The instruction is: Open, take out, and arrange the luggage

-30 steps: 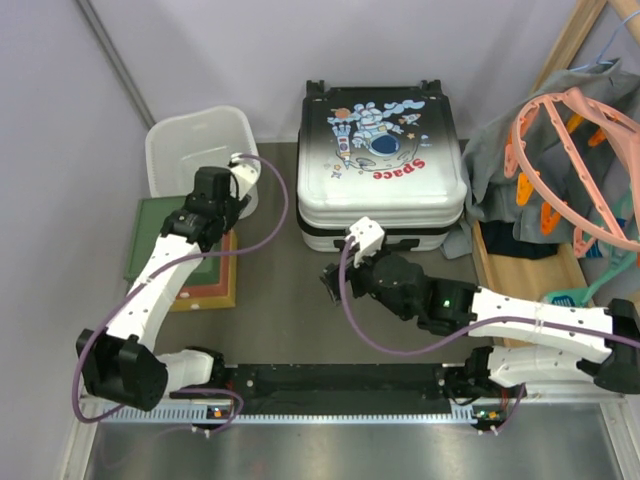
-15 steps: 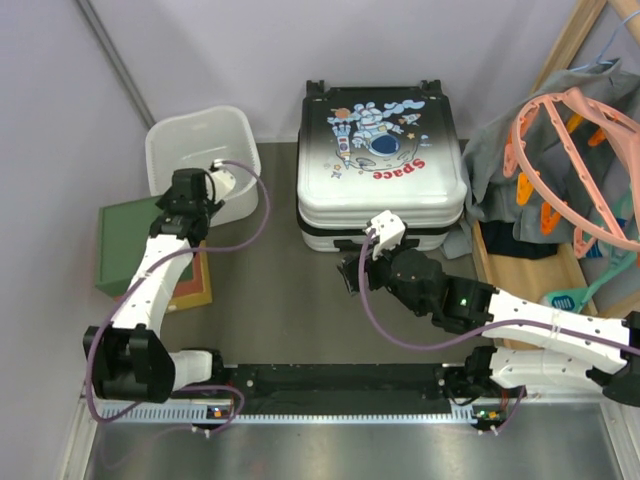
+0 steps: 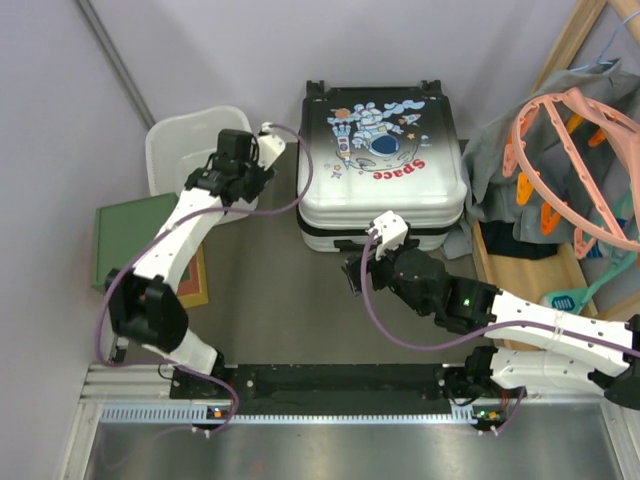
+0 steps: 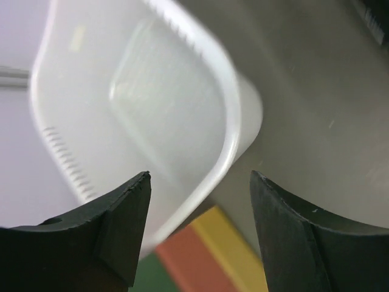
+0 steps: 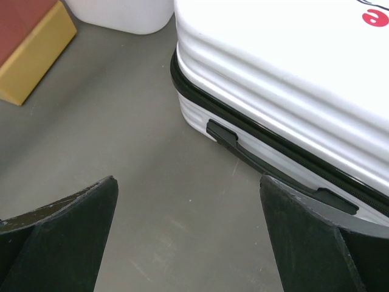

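Observation:
The luggage [image 3: 380, 165] lies flat and closed at the back middle of the table, astronaut print and red "Space" facing up. In the right wrist view its white ribbed side [image 5: 292, 67] and black side handle [image 5: 255, 161] fill the upper right. My right gripper [image 3: 352, 275] hovers open over bare table just in front of the luggage's front left corner; its jaws [image 5: 188, 179] hold nothing. My left gripper [image 3: 205, 180] is over the right rim of the white basket, left of the luggage, and is open and empty [image 4: 200, 176].
A white basket [image 3: 180, 140] stands at the back left, seen close in the left wrist view [image 4: 152, 103]. Stacked boxes, green on top [image 3: 130, 235], with red and yellow edges [image 4: 213, 249], lie in front of it. Clothes and hangers [image 3: 570, 130] crowd the right side.
My left arm swung from over the stacked boxes up and right to the basket's rim, opening a little; the green box ended up further left. My right gripper moved slightly right towards the luggage.

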Available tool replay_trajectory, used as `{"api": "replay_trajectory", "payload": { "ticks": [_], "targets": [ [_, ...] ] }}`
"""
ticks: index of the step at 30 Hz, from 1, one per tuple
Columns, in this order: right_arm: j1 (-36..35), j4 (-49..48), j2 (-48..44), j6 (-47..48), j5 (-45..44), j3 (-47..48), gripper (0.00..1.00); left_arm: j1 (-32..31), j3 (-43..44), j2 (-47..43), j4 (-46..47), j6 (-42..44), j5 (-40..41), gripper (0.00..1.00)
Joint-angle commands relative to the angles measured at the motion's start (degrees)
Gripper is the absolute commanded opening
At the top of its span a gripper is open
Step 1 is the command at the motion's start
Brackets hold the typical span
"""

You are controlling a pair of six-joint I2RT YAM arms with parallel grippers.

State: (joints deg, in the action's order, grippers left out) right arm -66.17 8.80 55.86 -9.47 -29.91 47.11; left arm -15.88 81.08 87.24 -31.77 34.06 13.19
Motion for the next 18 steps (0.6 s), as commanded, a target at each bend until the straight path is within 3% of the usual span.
{"api": "replay_trajectory", "payload": {
  "ticks": [1,4,7,10,14,18],
  "targets": [
    [0.6,0.3,-0.8,0.5,-1.0,-0.4,0.99,0.3,8.2,9.4,-3.1,-11.7,-3.0,0.68],
    [0.9,0.5,-0.9,0.8,-1.6,-0.5,0.99,0.3,11.0,14.9,0.5,-12.4,-1.0,0.56],
    [1.3,0.8,-0.9,0.8,-1.7,-0.5,0.99,0.1,16.5,19.4,0.8,-12.3,-2.8,0.50],
    [1.7,1.0,-0.5,0.7,-1.7,-0.6,0.99,0.0,19.5,23.1,0.0,-12.7,-3.1,0.50],
    [3.9,3.0,0.7,-0.1,-1.5,-0.2,0.99,0.3,19.9,26.6,-0.8,-11.2,5.3,0.49],
    [11.7,6.8,2.2,-1.7,6.2,1.7,0.99,3.1,17.6,27.0,-1.6,-9.9,8.3,0.49]
  ]
}}
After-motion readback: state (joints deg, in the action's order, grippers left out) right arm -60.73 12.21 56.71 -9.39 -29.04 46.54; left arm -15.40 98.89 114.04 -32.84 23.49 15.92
